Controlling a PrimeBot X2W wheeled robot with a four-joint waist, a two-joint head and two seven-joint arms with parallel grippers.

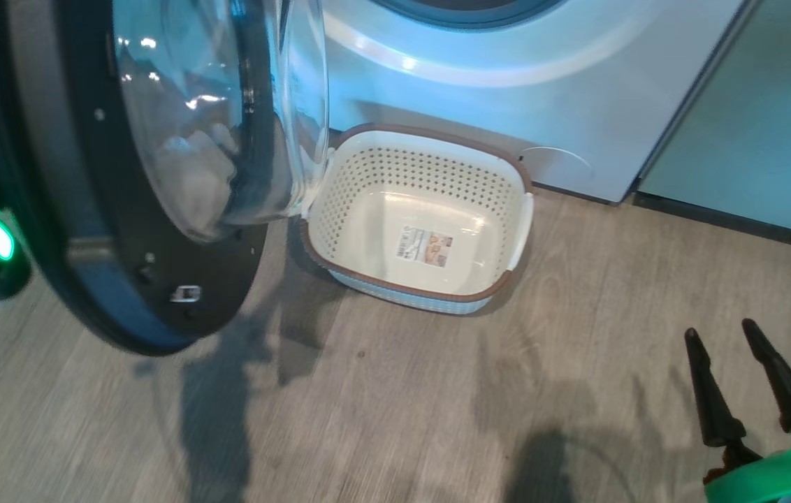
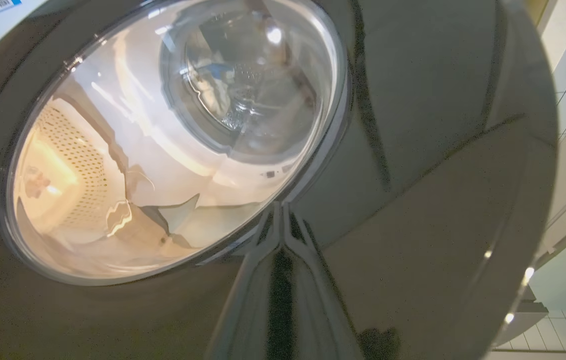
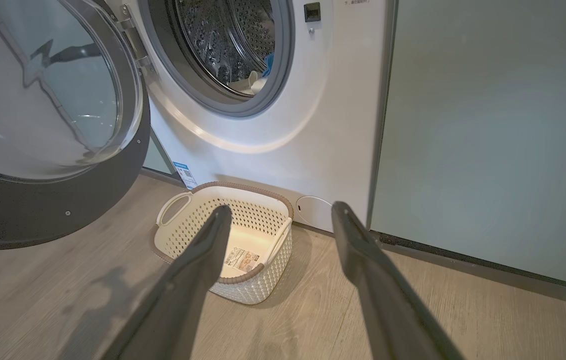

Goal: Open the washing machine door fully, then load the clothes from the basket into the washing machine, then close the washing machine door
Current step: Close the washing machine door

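Before the washing machine (image 1: 472,98): door (image 1: 39,175) open, basket (image 1: 402,168) on floor (image 1: 367,419).
Left fingers (image 2: 253,300) closed at door; right fingers (image 1: 710,398) wide, empty.

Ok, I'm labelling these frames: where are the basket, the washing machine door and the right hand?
basket (image 1: 423,171): head view, perforated back wall.
door (image 1: 39,161): head view, black rim.
right hand (image 1: 719,330): head view, midway between its fingertips.

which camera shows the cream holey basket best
Head view: the cream perforated plastic basket shows nearly whole from above, empty, label visible. Right wrist view: the right gripper partly covers it. Left wrist view: a warped glimpse through the round glass door.
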